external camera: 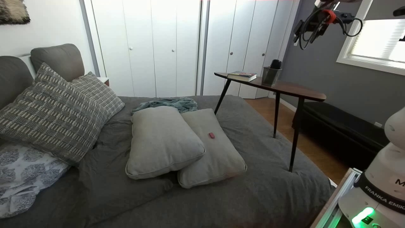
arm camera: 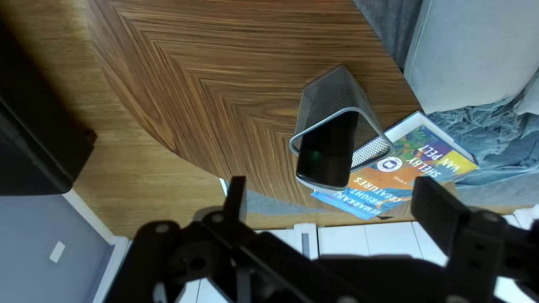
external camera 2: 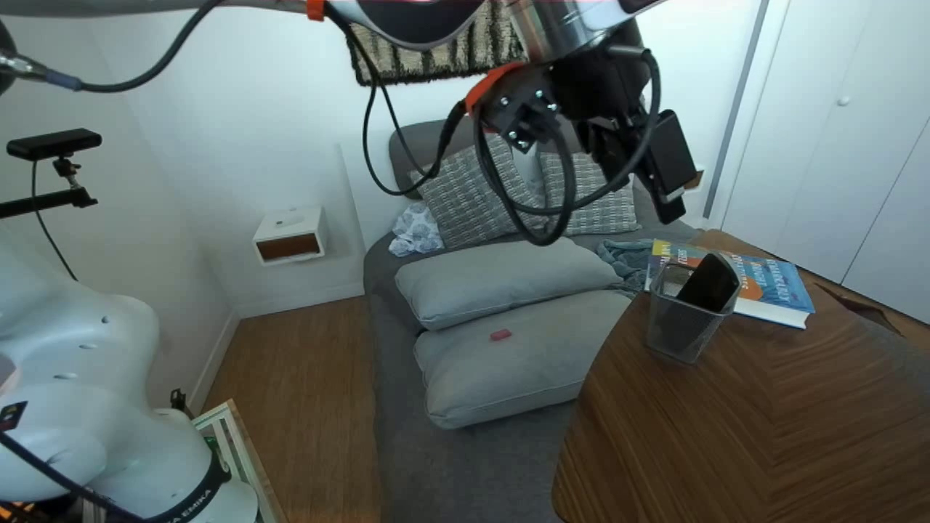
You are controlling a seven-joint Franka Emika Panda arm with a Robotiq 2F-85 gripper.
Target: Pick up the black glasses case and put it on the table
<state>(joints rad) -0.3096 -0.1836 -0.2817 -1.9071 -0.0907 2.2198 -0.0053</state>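
The black glasses case (arm camera: 328, 147) stands tilted in a wire mesh cup (arm camera: 332, 92), its upper end sticking out over the rim. The case shows in both exterior views (external camera: 276, 64) (external camera 2: 712, 282). The cup stands on the dark reddish-brown table (arm camera: 219, 50), whose top also shows in both exterior views (external camera: 297, 89) (external camera 2: 755, 428). My gripper (arm camera: 330, 183) is open and empty, its fingers wide apart. In an exterior view the gripper (external camera 2: 665, 167) hangs above the table and cup, apart from the case. The lower end of the case is inside the cup.
A book (arm camera: 404, 168) lies on the table beside the cup. A bed with grey pillows (external camera: 164, 142) is alongside and below; a small red object (external camera: 211, 135) lies on one pillow. A low black bench (external camera: 335, 123) stands by the wall. Cables loop from the wrist.
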